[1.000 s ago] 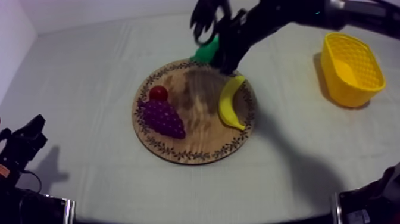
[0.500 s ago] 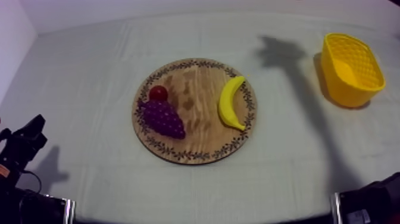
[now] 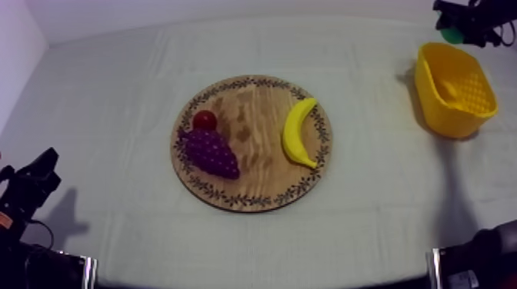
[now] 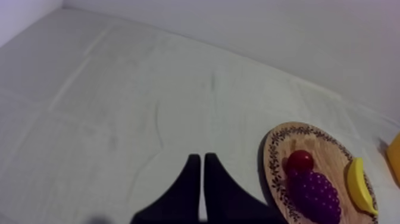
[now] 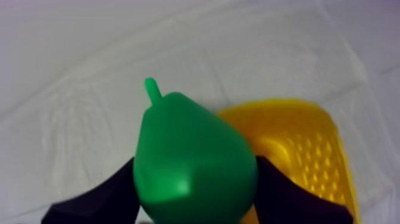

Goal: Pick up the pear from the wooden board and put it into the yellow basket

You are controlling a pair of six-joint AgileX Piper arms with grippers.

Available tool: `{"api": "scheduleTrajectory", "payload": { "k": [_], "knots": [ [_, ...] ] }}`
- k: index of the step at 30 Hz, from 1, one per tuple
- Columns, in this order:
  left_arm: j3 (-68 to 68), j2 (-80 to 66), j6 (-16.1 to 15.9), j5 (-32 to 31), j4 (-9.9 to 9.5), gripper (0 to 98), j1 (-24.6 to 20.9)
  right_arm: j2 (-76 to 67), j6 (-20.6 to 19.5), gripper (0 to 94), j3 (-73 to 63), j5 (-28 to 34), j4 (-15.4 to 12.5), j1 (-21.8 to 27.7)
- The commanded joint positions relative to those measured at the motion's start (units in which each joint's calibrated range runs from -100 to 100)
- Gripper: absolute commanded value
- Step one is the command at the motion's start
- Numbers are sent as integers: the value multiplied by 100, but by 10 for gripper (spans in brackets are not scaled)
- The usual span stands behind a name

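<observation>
Cloth (image 3: 115,92), board (image 3: 254,203) w/ banana (image 3: 296,132), grapes (image 3: 209,152)

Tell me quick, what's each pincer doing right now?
Left pincer: closed, holding nothing.
Right pincer: closed on the pear.

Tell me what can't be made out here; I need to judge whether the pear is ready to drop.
1. Top view: the right gripper is cut off by the upper edge and hides most of the pear.
2. Right wrist view: the pear covers part of the yellow basket, so whether it hangs over the opening is unclear.
3. Left wrist view: the basket is cut off by the edge, past the wooden board.
</observation>
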Motion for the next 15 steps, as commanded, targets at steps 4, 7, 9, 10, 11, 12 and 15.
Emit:
{"api": "scheduleTrajectory", "payload": {
  "k": [4,7,9,10,11,12,15],
  "knots": [
    [2,0,1,1,-2,1,1,322,-5,443,150,116,34,55],
    [2,0,-1,1,-2,1,1,460,-71,444,209,149,88,112],
    [2,0,-2,1,-2,1,1,531,-91,445,242,176,103,148],
    [2,0,-2,1,-2,1,1,564,-102,445,260,193,112,161],
    [2,0,-2,1,-2,1,1,592,-107,446,284,207,118,174],
    [2,0,-2,1,-2,1,1,622,-103,446,306,220,116,185],
    [2,0,-2,1,-2,1,1,707,-58,447,381,244,91,212]
  ]
}}
